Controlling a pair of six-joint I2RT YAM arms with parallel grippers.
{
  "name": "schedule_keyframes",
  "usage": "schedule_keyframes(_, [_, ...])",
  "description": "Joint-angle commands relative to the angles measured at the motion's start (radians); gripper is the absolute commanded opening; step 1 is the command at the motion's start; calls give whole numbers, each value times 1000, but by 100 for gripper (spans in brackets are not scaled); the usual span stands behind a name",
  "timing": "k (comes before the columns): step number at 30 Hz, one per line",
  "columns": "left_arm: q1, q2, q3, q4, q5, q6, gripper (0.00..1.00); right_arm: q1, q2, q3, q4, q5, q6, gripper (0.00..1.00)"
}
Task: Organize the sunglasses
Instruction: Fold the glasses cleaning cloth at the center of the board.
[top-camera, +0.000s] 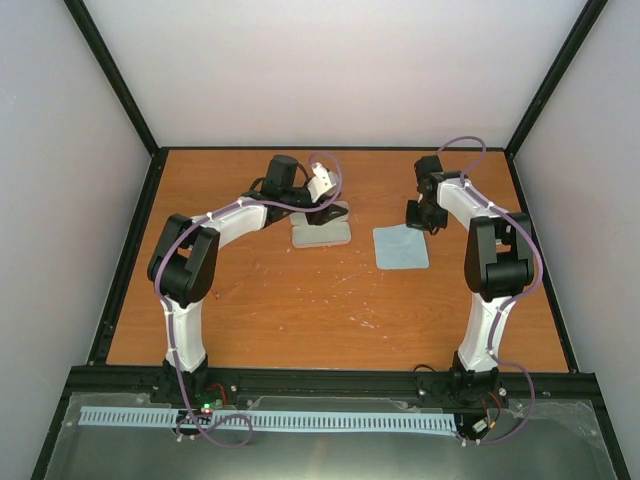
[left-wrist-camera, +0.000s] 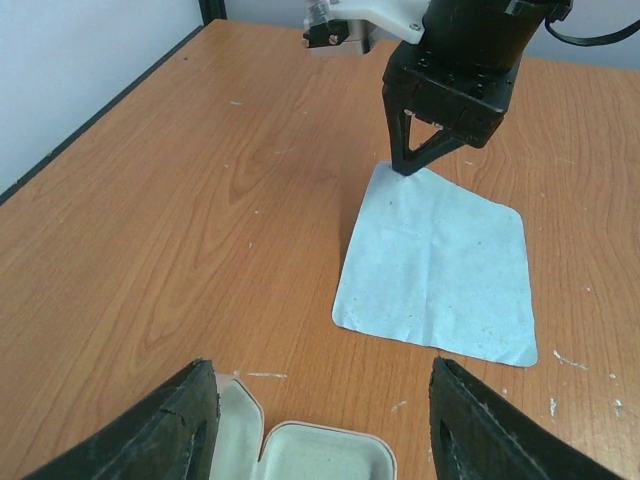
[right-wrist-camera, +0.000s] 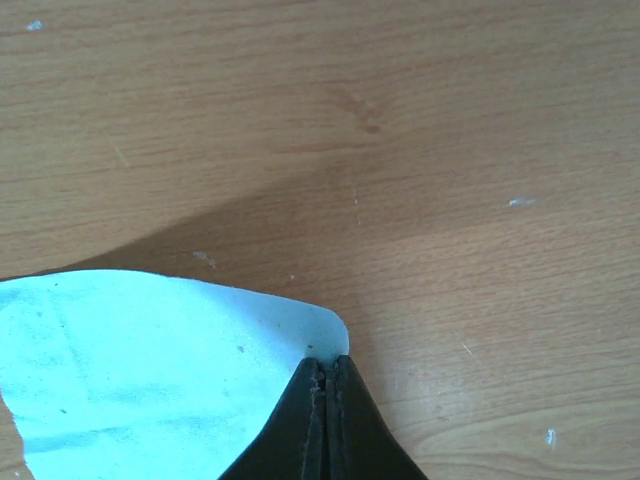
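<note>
Right wrist: R gripper (right-wrist-camera: 325, 365) pinched tight on corner of pale blue square cloth (right-wrist-camera: 130, 370). L gripper (left-wrist-camera: 322, 375) spread wide over off-white moulded case (left-wrist-camera: 320, 452).

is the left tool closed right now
No, the left tool stands wide open over the pale case.

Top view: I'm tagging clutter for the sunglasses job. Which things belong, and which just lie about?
Job: pale case; blue cloth; left gripper, open above the case; right gripper, pinching the cloth's corner. No sunglasses visible.
Lying about: white slotted strip at the near edge.
</note>
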Motion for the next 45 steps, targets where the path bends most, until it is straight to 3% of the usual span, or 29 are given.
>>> schedule_keyframes(1, [-1, 16, 41, 31, 32, -14, 58, 6, -32, -1, 45, 1, 5, 3])
schedule_keyframes(7, [-18, 42, 35, 51, 98, -13, 69, 6, -19, -10, 57, -26, -2, 3])
schedule_keyframes(15, [-48, 140, 121, -12, 52, 17, 64, 1, 15, -9, 55, 15, 3, 3])
schedule_keyframes(20, [-49, 168, 177, -39, 64, 3, 63, -12, 69, 43, 22, 38, 17, 29])
schedule_keyframes(24, [-50, 171, 185, -15, 64, -6, 62, -18, 144, 111, -1, 11, 3, 33])
schedule_keyframes(35, [-37, 161, 180, -5, 56, -26, 62, -23, 222, 152, -23, 15, -43, 31])
schedule_keyframes(45, [-51, 175, 184, 17, 46, -34, 61, -23, 207, 82, -42, 5, -51, 17])
